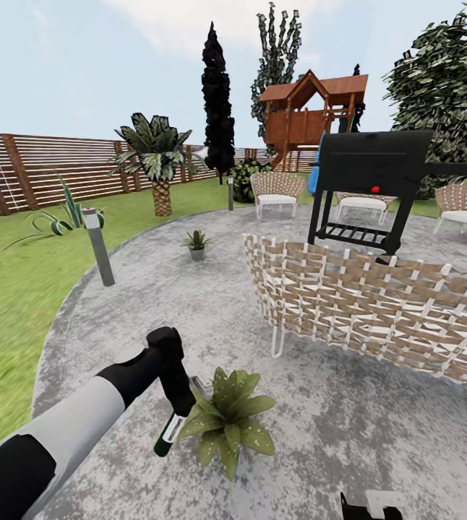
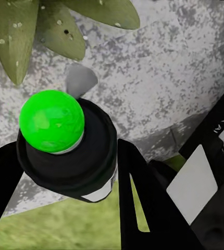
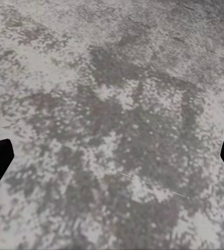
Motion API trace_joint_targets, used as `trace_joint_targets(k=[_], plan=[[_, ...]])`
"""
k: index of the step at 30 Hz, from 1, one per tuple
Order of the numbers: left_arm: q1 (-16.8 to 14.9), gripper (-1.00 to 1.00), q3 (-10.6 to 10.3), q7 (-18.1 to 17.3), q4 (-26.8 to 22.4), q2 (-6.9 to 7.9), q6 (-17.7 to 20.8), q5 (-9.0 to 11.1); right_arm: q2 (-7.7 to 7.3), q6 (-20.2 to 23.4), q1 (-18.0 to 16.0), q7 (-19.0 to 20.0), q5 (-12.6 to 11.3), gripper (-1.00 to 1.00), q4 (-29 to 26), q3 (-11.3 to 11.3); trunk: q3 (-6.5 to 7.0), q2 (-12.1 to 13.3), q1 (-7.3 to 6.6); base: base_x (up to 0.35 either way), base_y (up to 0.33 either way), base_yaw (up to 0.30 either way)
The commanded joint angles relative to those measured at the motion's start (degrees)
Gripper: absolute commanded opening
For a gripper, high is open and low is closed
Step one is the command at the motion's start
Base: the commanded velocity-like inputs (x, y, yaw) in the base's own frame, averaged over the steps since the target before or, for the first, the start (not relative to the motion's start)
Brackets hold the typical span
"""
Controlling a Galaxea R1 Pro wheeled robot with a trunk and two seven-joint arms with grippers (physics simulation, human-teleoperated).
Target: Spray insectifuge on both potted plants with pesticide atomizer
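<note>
My left gripper (image 1: 178, 410) is shut on the pesticide atomizer (image 1: 167, 436), a dark green bottle hanging tilted just above the patio (image 1: 349, 433). In the left wrist view the atomizer's black head with its green spot (image 2: 52, 121) sits between the black fingers (image 2: 143, 198). Right beside the bottle stands the near potted plant (image 1: 230, 420), its leaves (image 2: 18, 36) close to the bottle's head. The second potted plant (image 1: 196, 244) stands farther back on the paving. My right gripper (image 3: 112, 161) is open over bare paving, and part of it (image 1: 367, 507) shows at the bottom edge of the head view.
A woven chair (image 1: 378, 310) stands right of the near plant, with a black grill (image 1: 374, 180) behind it. A bollard light (image 1: 98, 245) marks the patio's left rim, with lawn (image 1: 9, 289) and a slat fence (image 1: 38, 170) beyond. More chairs and a playhouse (image 1: 313, 108) stand far back.
</note>
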Motion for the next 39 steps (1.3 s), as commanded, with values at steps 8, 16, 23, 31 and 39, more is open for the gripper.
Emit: trace_joint_targets(k=[8,16,23,31,39], plan=[[-0.14,-1.00,-0.22,-1.21,-0.48,-2.24,0.58,-0.36,-0.01,-0.19,-0.05,-0.36,0.60,1.00,0.09,-0.30,-0.06,-0.02,-0.01,0.001,0.003,0.000],[-2.39,-1.00,-0.10,-4.47,-0.44,-1.68,-0.56,-0.59,-0.04,-0.19,-0.05,-0.39,0.60,1.00,0.09,-0.30,-0.06,-0.02,-0.01,0.000,0.000,-0.049],[-4.56,-1.00,-0.18,-4.89,-0.10,-1.89,-0.63,-0.52,-0.02,-0.19,-0.05,-0.37,0.60,1.00,0.09,-0.30,-0.06,-0.02,-0.01,0.000,0.000,-0.254],[-4.63,-1.00,-0.95,-4.90,0.12,-2.01,-0.70,-0.48,-0.04,-0.19,-0.05,-0.37,0.60,1.00,0.09,-0.30,-0.06,-0.02,-0.01,0.000,0.000,-0.155],[-7.20,-1.00,-4.28,-5.01,0.12,-2.02,-0.55,-0.33,-0.02,-0.19,-0.05,-0.33,0.60,1.00,0.09,-0.30,-0.06,-0.02,-0.01,0.001,0.000,-0.003]])
